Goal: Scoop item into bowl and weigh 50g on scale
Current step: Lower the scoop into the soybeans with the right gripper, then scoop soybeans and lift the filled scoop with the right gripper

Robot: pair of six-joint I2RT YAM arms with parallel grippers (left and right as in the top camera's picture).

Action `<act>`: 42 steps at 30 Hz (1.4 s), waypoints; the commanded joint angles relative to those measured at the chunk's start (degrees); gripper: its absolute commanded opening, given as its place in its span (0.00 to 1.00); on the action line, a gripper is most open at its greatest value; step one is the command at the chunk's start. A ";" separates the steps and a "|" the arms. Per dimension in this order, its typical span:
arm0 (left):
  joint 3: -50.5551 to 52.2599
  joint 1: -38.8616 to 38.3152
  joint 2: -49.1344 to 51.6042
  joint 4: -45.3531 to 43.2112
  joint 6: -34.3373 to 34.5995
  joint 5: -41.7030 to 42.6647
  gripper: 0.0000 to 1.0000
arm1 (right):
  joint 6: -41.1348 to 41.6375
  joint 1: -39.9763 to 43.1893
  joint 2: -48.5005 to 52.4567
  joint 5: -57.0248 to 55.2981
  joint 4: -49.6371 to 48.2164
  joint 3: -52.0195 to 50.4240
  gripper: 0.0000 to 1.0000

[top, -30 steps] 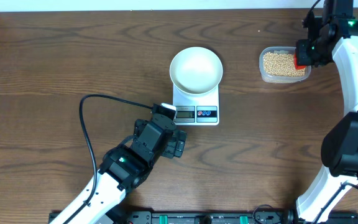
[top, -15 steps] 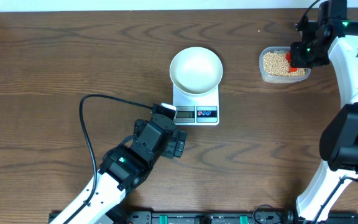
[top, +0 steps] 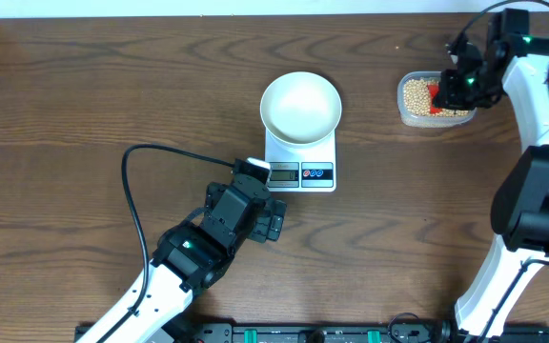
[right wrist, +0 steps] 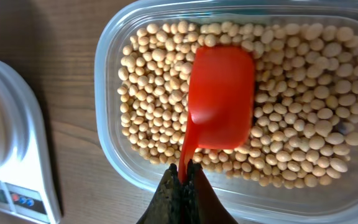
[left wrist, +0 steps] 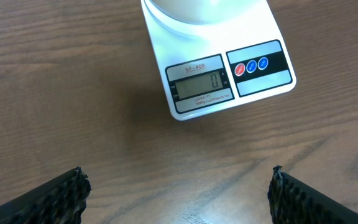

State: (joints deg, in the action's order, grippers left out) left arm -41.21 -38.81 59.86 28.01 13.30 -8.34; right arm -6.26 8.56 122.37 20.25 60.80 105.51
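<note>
Tan-yellow beans (right wrist: 291, 118) fill a clear plastic tub (top: 435, 100) at the back right; the tub also shows in the right wrist view (right wrist: 114, 46). My right gripper (right wrist: 184, 177) is shut on the handle of a red scoop (right wrist: 221, 99), whose back faces the camera over the beans. The gripper and scoop show over the tub in the overhead view (top: 446, 90). The white bowl (top: 300, 107) stands empty on the white scale (top: 301, 170). In the left wrist view the scale (left wrist: 222, 74) reads 0. My left gripper (left wrist: 178, 196) is open and empty, just in front of the scale.
A black cable (top: 136, 191) loops from the left arm across the wood table (top: 84, 95). The table's back edge (top: 217, 17) runs along the top of the overhead view.
My right gripper has moved left with the red scoop, from the tub's right edge to over the beans. The left arm has not moved.
</note>
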 commanded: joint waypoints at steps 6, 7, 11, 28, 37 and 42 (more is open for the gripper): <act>-0.09 -0.17 0.00 -0.13 0.13 -1.16 0.94 | 1.09 5.14 2.16 13.55 2.43 -1.22 0.01; -0.09 -0.17 0.00 -0.13 0.13 -1.16 0.94 | 1.09 5.64 2.16 14.21 2.43 -1.53 0.01; -0.09 -0.17 0.00 -0.13 0.13 -1.16 0.94 | 1.09 6.69 2.16 14.84 2.23 -3.32 0.01; -0.09 -0.17 0.00 -0.13 0.13 -1.16 0.94 | 4.94 6.91 2.47 20.37 -3.37 -9.22 0.01; -0.09 -0.17 0.00 -0.13 0.13 -1.16 0.94 | 2.29 10.82 2.47 28.68 -3.02 -9.22 0.01; -0.09 -0.17 0.00 -0.13 0.13 -1.16 0.94 | -0.13 13.31 2.47 32.79 -3.21 -9.57 0.01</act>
State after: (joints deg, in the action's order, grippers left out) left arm -41.21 -38.81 59.86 28.01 13.30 -8.34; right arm -3.68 20.32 123.83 46.76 57.63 96.66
